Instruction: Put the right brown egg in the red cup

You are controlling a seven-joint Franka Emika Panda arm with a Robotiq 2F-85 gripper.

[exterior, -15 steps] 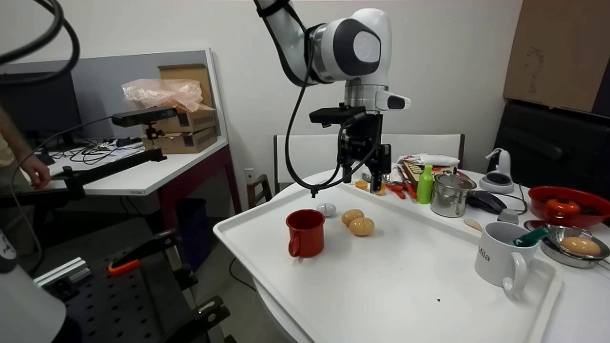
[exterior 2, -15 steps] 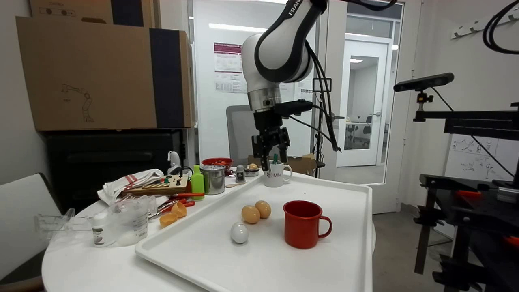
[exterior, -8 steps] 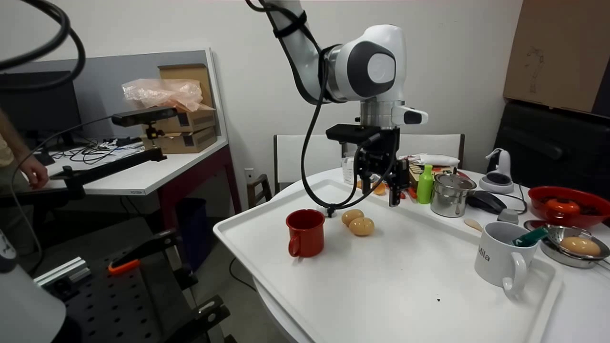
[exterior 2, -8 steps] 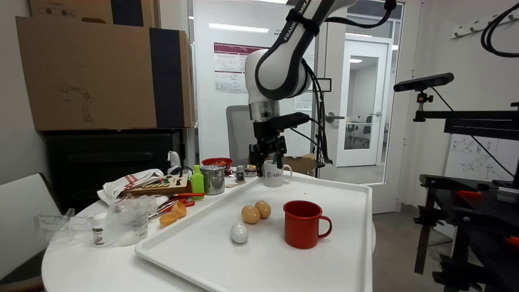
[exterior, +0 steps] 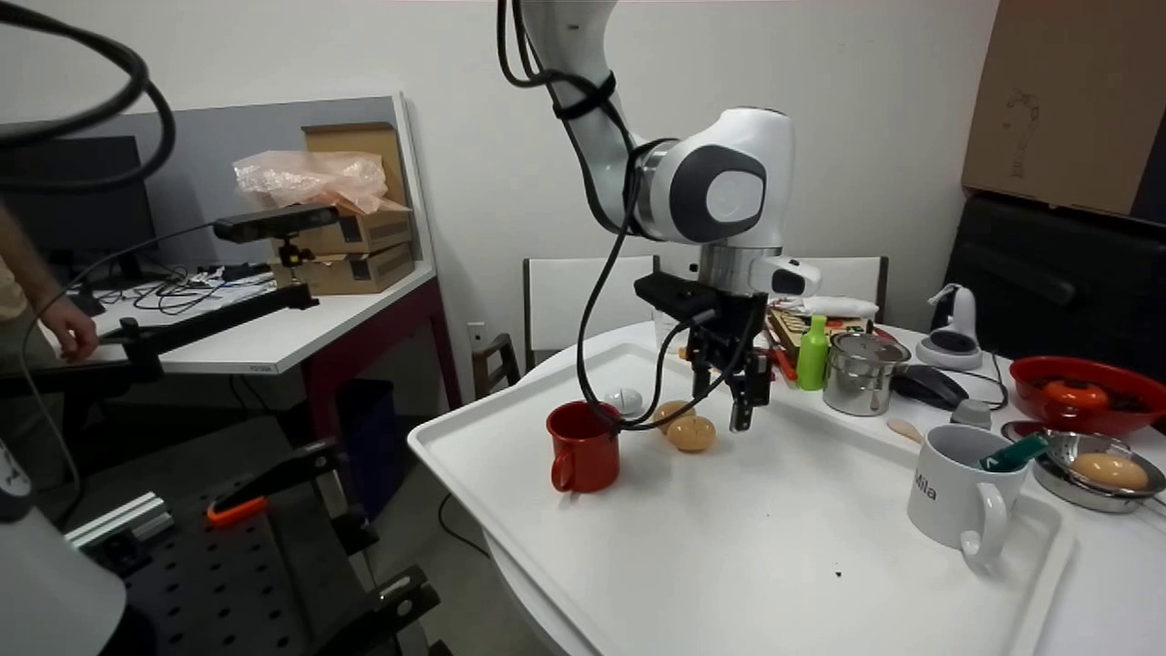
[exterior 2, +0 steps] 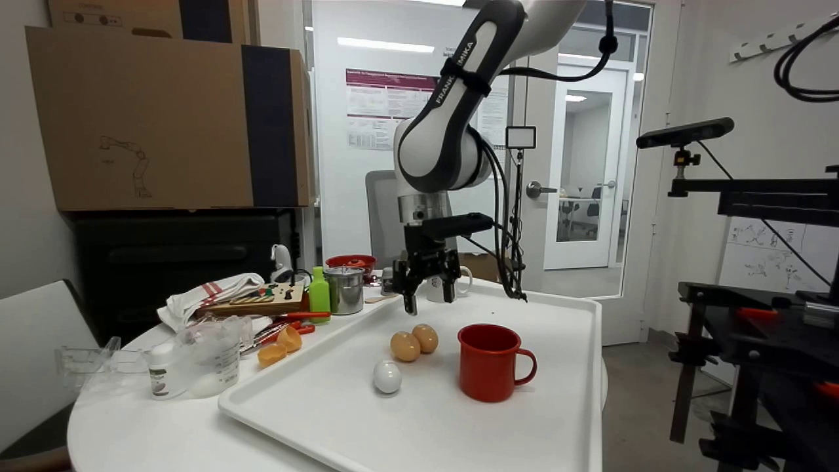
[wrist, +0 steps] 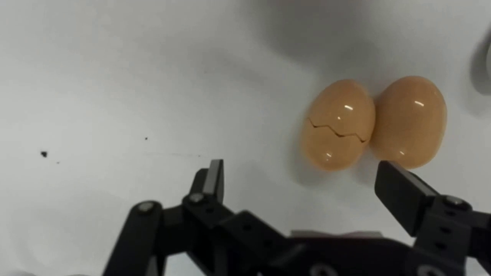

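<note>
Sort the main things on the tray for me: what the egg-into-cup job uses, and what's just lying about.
For the job:
right brown egg (on the right in both exterior views)
red cup

Just lying about:
other brown egg
white egg
white mug

The smooth, rounded white robot arm (exterior 2: 423, 154) has charcoal panels (exterior: 688, 196) and pale lettering (exterior 2: 444, 92) beginning FRANK — partly covered by a black band (exterior 2: 467, 77) — plus long black cables (exterior: 583, 346), a cylindrical silver metal collar (exterior 2: 432, 206), and blocky black jaws with round silver screws (wrist: 145, 207).

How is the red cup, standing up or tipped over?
Upright: the red cup sits on the white tray with its rim facing up.
</note>
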